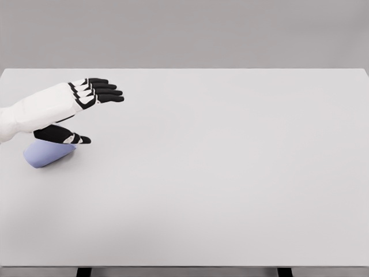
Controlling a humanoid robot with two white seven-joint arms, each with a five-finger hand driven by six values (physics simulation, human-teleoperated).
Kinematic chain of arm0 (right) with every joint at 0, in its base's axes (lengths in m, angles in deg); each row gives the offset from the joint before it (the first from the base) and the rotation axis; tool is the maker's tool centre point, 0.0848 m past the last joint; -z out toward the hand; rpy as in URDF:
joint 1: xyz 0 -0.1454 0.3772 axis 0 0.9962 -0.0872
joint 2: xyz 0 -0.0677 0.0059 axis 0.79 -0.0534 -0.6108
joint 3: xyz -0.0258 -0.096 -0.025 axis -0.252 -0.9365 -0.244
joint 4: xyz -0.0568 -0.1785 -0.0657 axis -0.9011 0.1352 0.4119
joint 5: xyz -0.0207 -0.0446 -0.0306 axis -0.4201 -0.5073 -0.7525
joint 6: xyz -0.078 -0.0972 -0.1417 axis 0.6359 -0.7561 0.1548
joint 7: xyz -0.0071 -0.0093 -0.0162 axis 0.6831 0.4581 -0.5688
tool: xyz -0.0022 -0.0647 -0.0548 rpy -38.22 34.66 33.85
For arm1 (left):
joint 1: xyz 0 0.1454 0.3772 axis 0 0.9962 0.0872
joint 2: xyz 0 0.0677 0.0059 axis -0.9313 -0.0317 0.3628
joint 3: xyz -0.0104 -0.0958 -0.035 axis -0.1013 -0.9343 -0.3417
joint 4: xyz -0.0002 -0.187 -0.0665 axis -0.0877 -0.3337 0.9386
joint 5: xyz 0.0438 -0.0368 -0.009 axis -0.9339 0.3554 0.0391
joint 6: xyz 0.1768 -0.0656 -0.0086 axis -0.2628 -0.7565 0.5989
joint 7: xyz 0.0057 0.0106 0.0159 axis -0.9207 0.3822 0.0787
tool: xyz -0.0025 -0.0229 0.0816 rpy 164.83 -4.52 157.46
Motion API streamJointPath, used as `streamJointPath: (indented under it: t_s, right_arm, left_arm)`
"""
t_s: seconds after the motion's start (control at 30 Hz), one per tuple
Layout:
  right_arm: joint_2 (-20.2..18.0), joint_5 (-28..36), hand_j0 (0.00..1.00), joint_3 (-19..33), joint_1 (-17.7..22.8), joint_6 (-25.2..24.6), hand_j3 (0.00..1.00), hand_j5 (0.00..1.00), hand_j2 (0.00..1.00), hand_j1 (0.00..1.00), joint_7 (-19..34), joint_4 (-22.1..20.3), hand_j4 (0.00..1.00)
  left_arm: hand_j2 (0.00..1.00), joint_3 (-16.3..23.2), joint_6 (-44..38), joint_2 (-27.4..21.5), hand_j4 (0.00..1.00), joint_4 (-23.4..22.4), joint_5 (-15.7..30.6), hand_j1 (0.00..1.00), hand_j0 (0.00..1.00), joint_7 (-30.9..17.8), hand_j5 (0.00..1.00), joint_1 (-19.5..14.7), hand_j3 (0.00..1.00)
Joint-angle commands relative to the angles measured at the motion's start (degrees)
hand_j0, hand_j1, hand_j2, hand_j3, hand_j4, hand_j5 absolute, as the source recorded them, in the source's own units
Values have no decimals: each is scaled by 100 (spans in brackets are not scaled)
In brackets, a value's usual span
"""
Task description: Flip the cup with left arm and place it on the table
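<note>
Left hand (pixel 81 107) spread wide, gripping nothing, above the desk's (pixel 230 173) left edge; pale blue cup (pixel 45 154) on its side just beneath the thumb; unmarked, without readable writing.

We count one cup (pixel 45 154), pale blue, on its side | one table (pixel 230 173), white-topped | one arm in view, white, entering from the left | one left hand (pixel 81 109) | four black fingers (pixel 106 91) plus one thumb (pixel 63 136) on it
</note>
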Motion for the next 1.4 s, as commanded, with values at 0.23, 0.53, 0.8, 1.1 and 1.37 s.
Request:
streamJointPath:
  t_s: [0.23, 0.53, 0.8, 1.1, 1.37]
  right_arm:
    - [0, 3, 100, 16, 9, -13, 100, 100, 100, 100, -1, 39, 100]
    - [0, 3, 100, -2, 9, -13, 100, 100, 100, 100, -1, 39, 100]
    - [0, 3, 100, -2, 9, -13, 100, 100, 100, 100, -1, 39, 100]
    - [0, 3, 100, -2, 9, -13, 100, 100, 100, 100, -1, 39, 100]
    - [0, 3, 100, -2, 9, -13, 100, 100, 100, 100, -1, 39, 100]
  left_arm:
    - [100, -12, 5, -370, 100, 6, 1444, 100, 100, -5, 100, 579, 100]
    - [100, -1155, 5, -397, 100, 6, 2578, 100, 100, 153, 100, 1406, 100]
    - [100, -1207, -841, -335, 100, 6, 3256, 100, 100, -374, 100, 2003, 100]
    - [100, -1304, -2643, -335, 100, 6, 3449, 100, 100, -365, 100, 2135, 100]
    - [100, -1330, -2994, -247, 100, 6, 3598, 100, 100, -365, 100, 2311, 100]
